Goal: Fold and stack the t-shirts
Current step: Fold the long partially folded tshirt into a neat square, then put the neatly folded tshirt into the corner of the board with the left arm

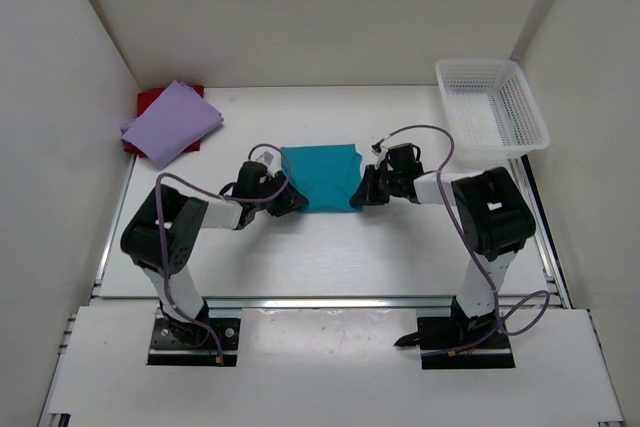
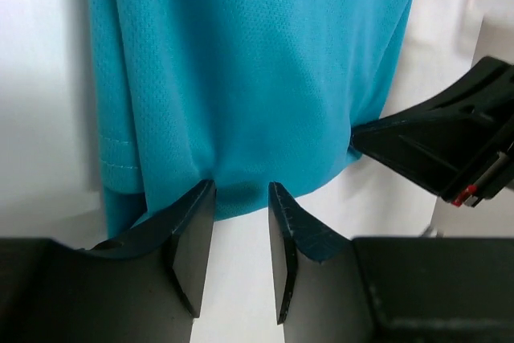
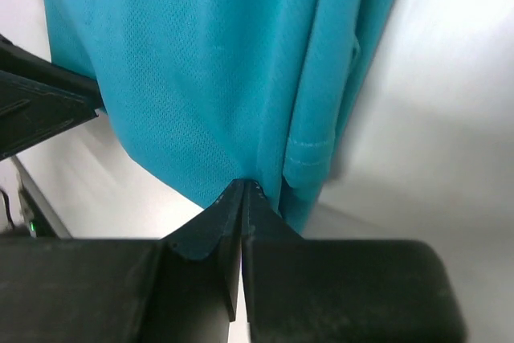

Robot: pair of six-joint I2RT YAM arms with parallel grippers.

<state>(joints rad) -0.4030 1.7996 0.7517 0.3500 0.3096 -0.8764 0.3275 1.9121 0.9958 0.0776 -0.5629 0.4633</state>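
1. Teal t-shirt (image 1: 318, 175): folded to compact rectangle, flat on table (image 1: 330, 257), approx. ctr, between both grippers. Several layers visible at edges in wrist views. Stitched hem showing along one side.

2. L gripper (image 1: 292, 198): at shirt's near-left corner, low to table. Fingers (image 2: 191, 234) spread, clear gap between pads, white tabletop visible through gap. Tips at cloth edge, cloth not clamped.

3. R gripper (image 1: 361, 193): at shirt's near-right corner, opp. L gripper. Fingers (image 3: 210, 226) pressed together, no gap, tips pinching shirt edge. Cloth puckered into creases at pinch pt. Also seen at right of left wrist view, tip touching cloth edge.

4. Lavender t-shirt (image 1: 172, 122): folded, far-left corner of table, lying skewed on top of red t-shirt (image 1: 150, 100). Red mostly covered, showing only along far, left and near-right margins. Stack well apart from teal t-shirt.

5. White mesh basket (image 1: 492, 107): far-right corner, upright, well apart from shirts and grippers.
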